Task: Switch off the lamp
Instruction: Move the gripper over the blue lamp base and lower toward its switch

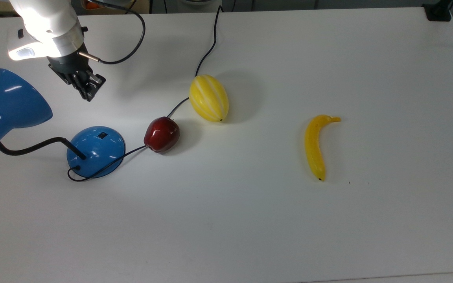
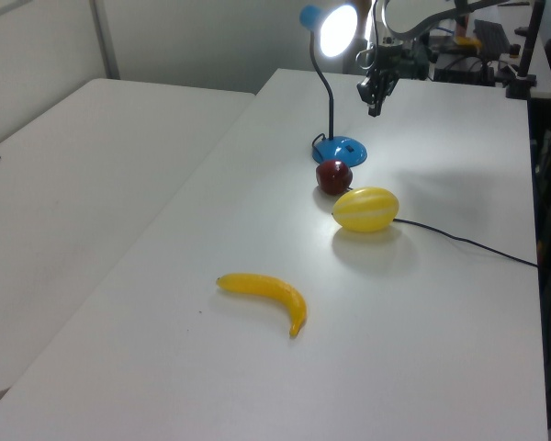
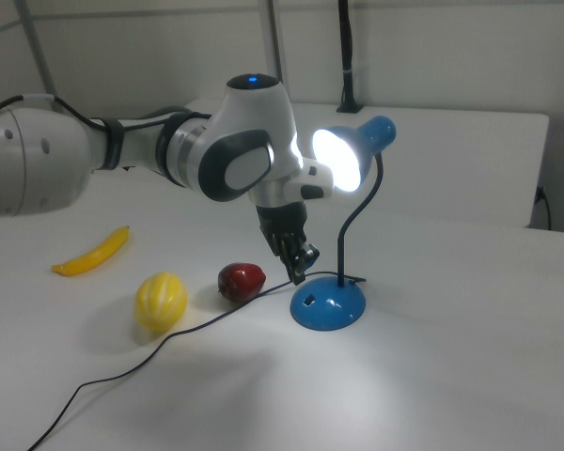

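In the top view, going from left to right, the lamp (image 1: 12,103) comes first: its blue cone shade sits just left of the jaws, its bent black gooseneck runs down to the round blue base (image 1: 96,151), which lies below the jaws and well apart from them. The small black switch (image 1: 102,135) on the dome faces up toward the jaws, untouched. In the left view and the right view the bulb glows bright, so the lamp is lit. The gripper (image 1: 89,89) hangs from the white arm (image 1: 47,23), tilted down toward the base, its jaws drawn close together and holding nothing; the right view shows the jaws tip just above and to the right view's left of the base. Right of the jaws and lower lies the red apple (image 1: 161,134), touching the black cord (image 1: 210,47). Farther right rests the yellow striped melon (image 1: 209,98), then, well apart on the white bench (image 1: 387,78), the banana (image 1: 315,146).
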Robot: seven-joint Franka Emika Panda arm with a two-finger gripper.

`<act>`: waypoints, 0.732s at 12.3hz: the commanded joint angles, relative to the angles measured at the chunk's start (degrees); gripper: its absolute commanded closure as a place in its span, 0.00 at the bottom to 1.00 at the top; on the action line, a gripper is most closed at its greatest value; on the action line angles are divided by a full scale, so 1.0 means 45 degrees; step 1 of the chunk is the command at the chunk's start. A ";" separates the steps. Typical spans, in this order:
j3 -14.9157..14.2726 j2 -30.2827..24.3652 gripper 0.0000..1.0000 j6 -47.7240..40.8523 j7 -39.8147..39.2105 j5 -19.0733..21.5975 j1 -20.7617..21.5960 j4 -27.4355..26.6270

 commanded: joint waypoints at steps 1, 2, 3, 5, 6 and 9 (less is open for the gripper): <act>-0.0011 0.0575 0.88 0.1358 0.0787 0.0038 0.0141 -0.0252; -0.0011 0.0848 0.88 0.1865 0.1040 0.0038 0.0160 -0.0252; -0.0011 0.1006 0.88 0.2199 0.1159 0.0038 0.0180 -0.0252; 0.0008 0.1240 0.88 0.2591 0.1160 0.0018 0.0199 -0.0252; 0.0008 0.1358 0.88 0.2709 0.1160 0.0037 0.0200 -0.0252; 0.0028 0.1437 0.88 0.2886 0.1160 0.0018 0.0336 -0.0252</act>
